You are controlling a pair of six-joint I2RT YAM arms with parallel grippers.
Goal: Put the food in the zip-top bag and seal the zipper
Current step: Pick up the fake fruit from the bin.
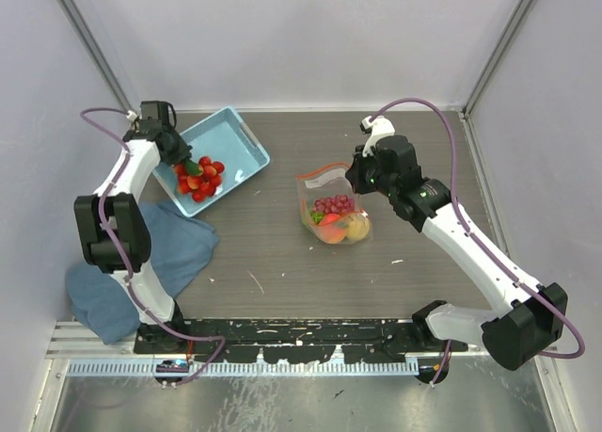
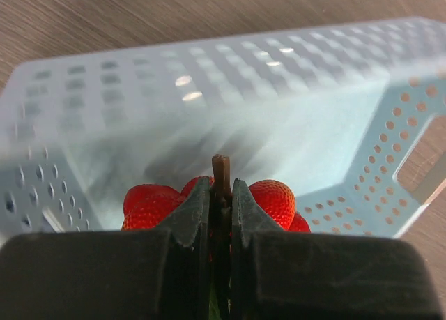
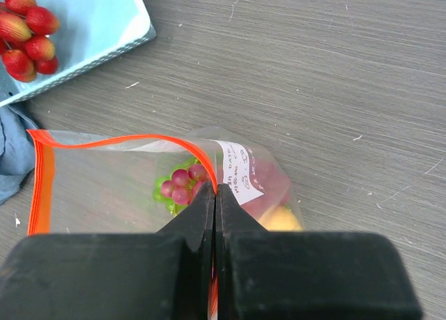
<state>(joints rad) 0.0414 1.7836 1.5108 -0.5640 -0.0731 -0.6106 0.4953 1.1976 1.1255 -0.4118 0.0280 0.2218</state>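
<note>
Left jaws clamp the berries (image 1: 199, 178) in the basket (image 1: 235, 138); bag (image 1: 331, 204) lies about four o'clock, right jaws pinching its zipper (image 3: 42, 180).

berries (image 1: 199, 176) red, stem dark. basket (image 1: 240, 140) light blue, hole-grid walls. bag (image 1: 320, 189) clear, zipper (image 3: 40, 180) red-orange. grapes (image 1: 334, 205) purple. cloth (image 1: 179, 248) blue. tabletop (image 1: 282, 263) grey-brown woodgrain. left gripper (image 2: 221, 194), right gripper (image 3: 215, 194) black.

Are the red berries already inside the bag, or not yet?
Not yet: the berries are in the basket, the left gripper shut on their stem.
</note>
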